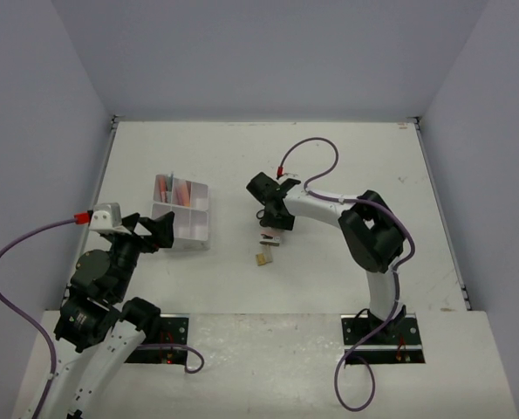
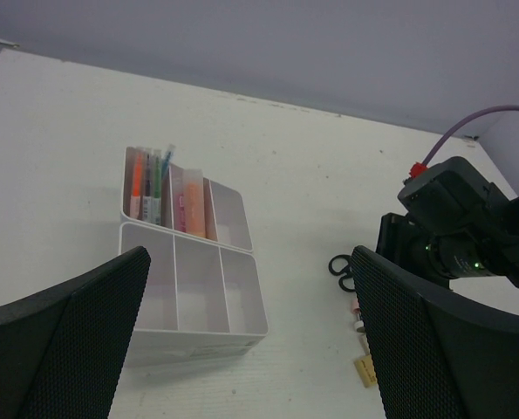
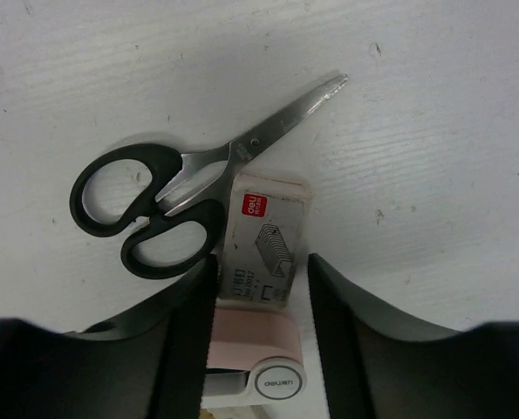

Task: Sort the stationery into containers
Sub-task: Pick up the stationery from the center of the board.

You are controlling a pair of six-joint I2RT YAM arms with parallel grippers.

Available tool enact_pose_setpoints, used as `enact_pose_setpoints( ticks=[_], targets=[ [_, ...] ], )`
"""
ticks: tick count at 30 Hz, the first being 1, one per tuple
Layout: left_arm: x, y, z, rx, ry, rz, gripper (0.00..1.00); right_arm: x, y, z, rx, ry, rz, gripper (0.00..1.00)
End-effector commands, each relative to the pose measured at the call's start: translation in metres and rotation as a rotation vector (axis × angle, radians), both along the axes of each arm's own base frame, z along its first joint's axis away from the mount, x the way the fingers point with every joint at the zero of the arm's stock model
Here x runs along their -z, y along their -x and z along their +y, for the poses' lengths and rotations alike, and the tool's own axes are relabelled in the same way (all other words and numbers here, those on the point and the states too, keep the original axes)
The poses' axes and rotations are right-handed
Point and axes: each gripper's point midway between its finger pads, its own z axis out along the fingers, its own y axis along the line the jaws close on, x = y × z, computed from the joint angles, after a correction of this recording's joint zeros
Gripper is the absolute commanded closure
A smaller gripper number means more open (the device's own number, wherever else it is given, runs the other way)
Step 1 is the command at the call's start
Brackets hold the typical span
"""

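Observation:
My right gripper (image 3: 259, 266) is down on the table, its fingers either side of a pink mini stapler (image 3: 255, 336) and the near end of a white staple box (image 3: 266, 229). The left finger touches them; a narrow gap shows at the right finger. Black-handled scissors (image 3: 154, 205) lie shut just left of the box, blades pointing away. A tan eraser (image 1: 262, 258) sits nearer the arms. The white organiser (image 2: 189, 345) holds markers and pens (image 2: 146, 185) in its far compartments. My left gripper (image 2: 249, 262) hovers wide open beside it, holding nothing.
The right arm (image 1: 364, 229) reaches across the table's middle from the right. The scissors' handles (image 2: 340, 269) and the tan eraser (image 2: 366, 371) show right of the organiser in the left wrist view. Grey walls enclose the table on three sides.

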Motion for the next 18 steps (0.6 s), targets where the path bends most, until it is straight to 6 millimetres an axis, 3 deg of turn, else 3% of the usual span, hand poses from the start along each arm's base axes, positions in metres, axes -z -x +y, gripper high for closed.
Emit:
enact_pose_setpoints(
  ticks=[1, 3, 4, 8, 13, 14, 18],
  targets=[
    [0.0, -0.002, -0.005, 0.025, -0.022, -0.002, 0.0, 0.008, -0.009, 0.001, 0.052, -0.046, -0.005, 0.6],
    [0.0, -0.002, -0.005, 0.025, -0.022, -0.003, 0.0, 0.008, -0.01, 0.0, 0.051, -0.047, -0.011, 0.66],
    [0.001, -0.002, -0.005, 0.025, -0.024, -0.001, 0.0, 0.007, -0.01, 0.0, 0.049, -0.047, -0.013, 0.74],
    [0.001, -0.003, -0.005, 0.023, -0.026, 0.002, 0.0, -0.006, -0.011, -0.005, 0.055, -0.048, -0.045, 0.84],
    [0.001, -0.003, -0.004, 0.022, -0.027, 0.004, 0.0, -0.059, -0.011, -0.015, 0.06, -0.065, -0.159, 0.88],
    [0.001, -0.003, -0.005, 0.022, -0.026, 0.005, 0.0, -0.078, -0.011, -0.013, 0.043, -0.082, -0.197, 0.88],
    [0.001, -0.003, -0.003, 0.013, -0.027, 0.006, 0.0, -0.111, -0.009, 0.01, -0.039, -0.157, -0.24, 0.9]
  ],
)
